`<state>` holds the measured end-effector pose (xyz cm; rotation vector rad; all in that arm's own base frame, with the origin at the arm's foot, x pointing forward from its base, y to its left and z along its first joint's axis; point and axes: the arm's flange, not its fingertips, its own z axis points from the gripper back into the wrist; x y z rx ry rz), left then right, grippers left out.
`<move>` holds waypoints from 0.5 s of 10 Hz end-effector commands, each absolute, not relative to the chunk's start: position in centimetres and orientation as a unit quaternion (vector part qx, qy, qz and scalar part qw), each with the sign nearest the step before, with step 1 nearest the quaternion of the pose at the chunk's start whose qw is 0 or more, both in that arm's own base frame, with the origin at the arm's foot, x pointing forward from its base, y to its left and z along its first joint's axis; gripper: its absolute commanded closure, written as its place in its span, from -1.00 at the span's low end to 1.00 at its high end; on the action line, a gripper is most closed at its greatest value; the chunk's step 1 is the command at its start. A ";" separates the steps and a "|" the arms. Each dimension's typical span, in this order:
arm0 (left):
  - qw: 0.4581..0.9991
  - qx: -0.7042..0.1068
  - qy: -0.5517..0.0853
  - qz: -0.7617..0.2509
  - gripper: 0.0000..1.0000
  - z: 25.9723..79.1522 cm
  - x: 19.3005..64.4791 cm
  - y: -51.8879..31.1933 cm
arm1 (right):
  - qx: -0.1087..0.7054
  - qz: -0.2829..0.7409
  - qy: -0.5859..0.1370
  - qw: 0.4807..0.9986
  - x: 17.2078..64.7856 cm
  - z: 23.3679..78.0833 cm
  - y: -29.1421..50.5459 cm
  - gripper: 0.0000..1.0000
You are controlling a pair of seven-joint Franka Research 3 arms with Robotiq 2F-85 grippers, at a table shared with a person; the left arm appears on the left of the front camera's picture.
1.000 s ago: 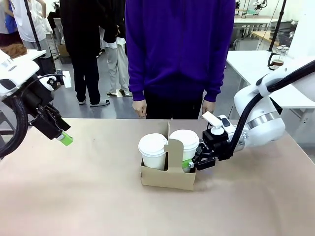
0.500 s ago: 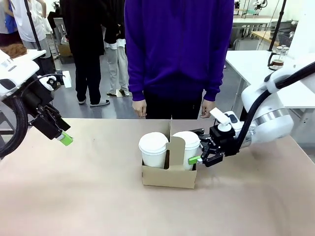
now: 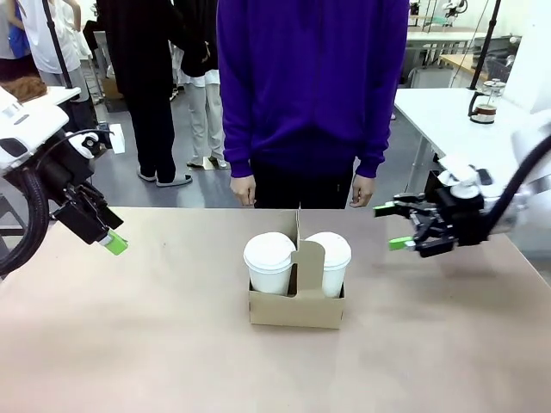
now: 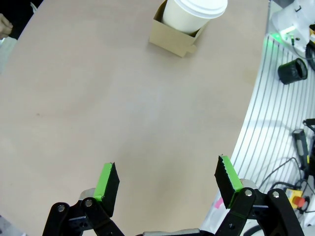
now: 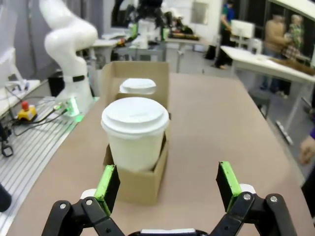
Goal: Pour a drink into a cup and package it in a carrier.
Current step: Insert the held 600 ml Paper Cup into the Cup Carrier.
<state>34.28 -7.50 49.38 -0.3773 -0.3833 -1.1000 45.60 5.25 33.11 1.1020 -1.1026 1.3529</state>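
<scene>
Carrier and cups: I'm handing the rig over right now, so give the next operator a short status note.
Left gripper: open, holding nothing, up over the table's left side, away from the work.
Right gripper: open, holding nothing, in the air to the right of the carrier.
Carrier: mid-table, in front of the person, upright handle between two slots.
Cups: left cup and right cup, both lidded, each seated in a slot.
Done: both cups are packed in the carrier.
Left: nothing obvious on the table; possibly handing the carrier to the person.
</scene>
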 end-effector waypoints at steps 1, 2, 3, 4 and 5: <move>0.813 -0.184 -0.183 -0.522 -0.94 49.4 34.3 -7.4 | 0.453 0.511 -0.438 0.584 43.8 34.9 0.0 -1.00; 0.813 -0.184 -0.183 -0.522 -0.94 49.4 34.3 -7.4 | 0.453 0.471 -0.425 0.627 42.8 35.2 -3.6 -1.00; 0.813 -0.184 -0.183 -0.522 -0.94 49.4 34.3 -7.4 | 0.444 0.443 -0.427 0.652 41.6 35.3 -6.8 -1.00; 0.813 -0.184 -0.183 -0.522 -0.94 49.4 34.3 -7.4 | 0.426 0.418 -0.422 0.682 40.1 35.3 -9.4 -1.00; 0.813 -0.184 -0.183 -0.522 -0.94 49.4 34.3 -7.4 | 0.412 0.401 -0.428 0.697 38.8 35.4 -11.5 -1.00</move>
